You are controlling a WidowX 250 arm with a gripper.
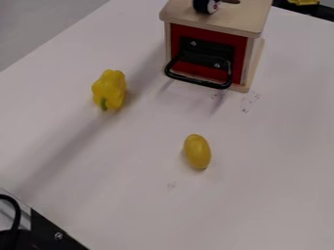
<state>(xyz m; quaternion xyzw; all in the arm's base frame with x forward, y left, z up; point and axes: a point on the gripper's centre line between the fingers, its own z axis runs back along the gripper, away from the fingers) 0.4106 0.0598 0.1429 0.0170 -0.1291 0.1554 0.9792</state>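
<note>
Yellow: saw a bell pepper (110, 89) lying on the white table (117, 180), left of a red-fronted wooden box (228, 18) in the view, and a smooth oval piece (198, 152) below, well apart. Could not tell the state of the jaws, apart or together.

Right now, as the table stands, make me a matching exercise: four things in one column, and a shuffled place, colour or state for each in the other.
Column one
1. Pepper
2. Smooth oval object
3. Handle
4. Box

Column two
A. Black, mounted on a red panel
B. Lowest of the four in the view
C. Pale wood, at the view's top edge
D. Farthest left of the four

Right pairs: 1-D, 2-B, 3-A, 4-C
</note>
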